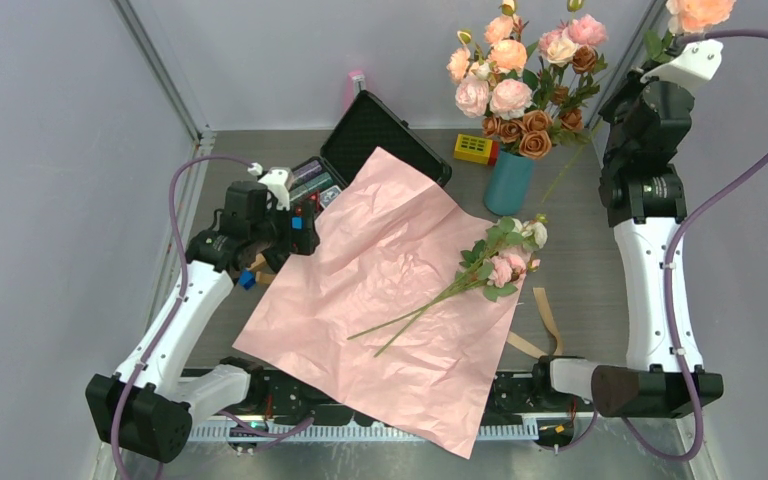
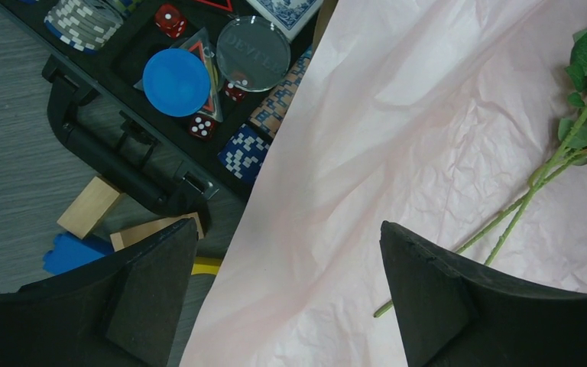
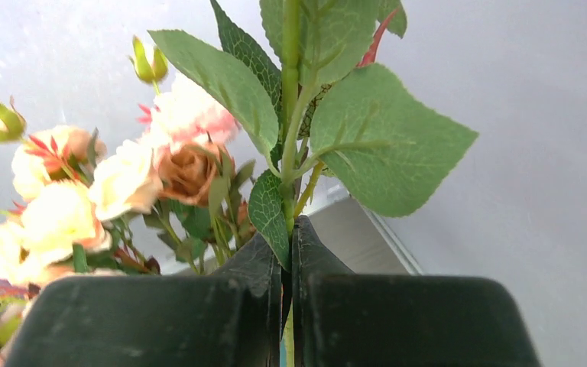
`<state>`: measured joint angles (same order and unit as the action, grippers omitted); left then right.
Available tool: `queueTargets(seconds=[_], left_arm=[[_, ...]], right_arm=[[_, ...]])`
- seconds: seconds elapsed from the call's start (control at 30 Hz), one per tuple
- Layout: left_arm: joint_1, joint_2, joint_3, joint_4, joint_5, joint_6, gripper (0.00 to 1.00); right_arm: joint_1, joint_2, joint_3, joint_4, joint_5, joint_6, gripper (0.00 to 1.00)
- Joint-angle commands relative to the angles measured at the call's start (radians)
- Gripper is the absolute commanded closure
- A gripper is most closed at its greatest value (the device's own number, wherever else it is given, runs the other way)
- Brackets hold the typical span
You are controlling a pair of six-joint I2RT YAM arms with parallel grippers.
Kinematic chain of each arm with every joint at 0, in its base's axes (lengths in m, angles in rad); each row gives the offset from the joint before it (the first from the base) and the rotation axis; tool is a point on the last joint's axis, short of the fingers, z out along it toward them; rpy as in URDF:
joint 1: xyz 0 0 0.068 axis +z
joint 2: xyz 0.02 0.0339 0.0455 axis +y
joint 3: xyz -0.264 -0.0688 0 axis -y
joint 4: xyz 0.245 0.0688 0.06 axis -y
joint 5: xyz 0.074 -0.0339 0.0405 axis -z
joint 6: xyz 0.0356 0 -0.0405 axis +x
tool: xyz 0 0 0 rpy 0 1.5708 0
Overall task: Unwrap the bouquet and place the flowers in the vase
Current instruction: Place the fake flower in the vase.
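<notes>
Pink paper (image 1: 390, 260) lies spread flat and crinkled over the table (image 1: 580, 260), one corner hanging off the near edge. Flowers (image 1: 495, 262) lie loose on its right side, heads toward the vase (image 1: 508, 185), thin stems pointing to the near left. The teal vase stands upright just beyond the paper's far right edge, already filled by a big bunch of roses (image 1: 520, 90), pink-cream and rust-brown. Yellow box (image 1: 476, 149) sits just left of the vase.

Right gripper (image 3: 292, 229) is raised high at far right, jaws clamped on a leafy green rose stem (image 3: 290, 92); a peach rose head (image 1: 700, 12) shows above it.

Left gripper (image 2: 287, 233) hovers over the paper's left edge, jaws spread wide, holding nothing. Beside it is an open black case (image 1: 385, 135) with poker chips (image 2: 84, 23), red dice (image 2: 168, 17) and a blue disc (image 2: 176, 82); the paper covers part of the case. Wooden blocks (image 2: 90, 206) lie on the table by the case handle. Tan ribbon (image 1: 548, 318) lies right of the paper, near the right arm's base.
</notes>
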<state>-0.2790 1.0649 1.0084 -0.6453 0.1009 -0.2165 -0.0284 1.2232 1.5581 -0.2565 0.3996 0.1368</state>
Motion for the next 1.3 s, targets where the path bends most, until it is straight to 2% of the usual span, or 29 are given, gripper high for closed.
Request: queueTargets(seconds=[0.0,0.33,0.83,1.27], left_arm=[[0.005,-0.026,0.001,-0.011,-0.051,0.032,0.08],[0.006,-0.028,-0.003,-0.014,-0.063,0.046,0.08],[0.007,-0.025,-0.006,-0.014,-0.069,0.056,0.08],[0.008,-0.014,-0.004,-0.014,-0.062,0.057,0.08]], right_arm=[[-0.016,0.028,0.087,0.178,-0.053,-0.019,1.00],[-0.022,0.127,0.186,0.193,-0.163,0.058,1.00],[-0.022,0.132,0.094,0.362,-0.247,0.029,1.00],[-0.022,0.182,0.094,0.407,-0.284,0.001,1.00]])
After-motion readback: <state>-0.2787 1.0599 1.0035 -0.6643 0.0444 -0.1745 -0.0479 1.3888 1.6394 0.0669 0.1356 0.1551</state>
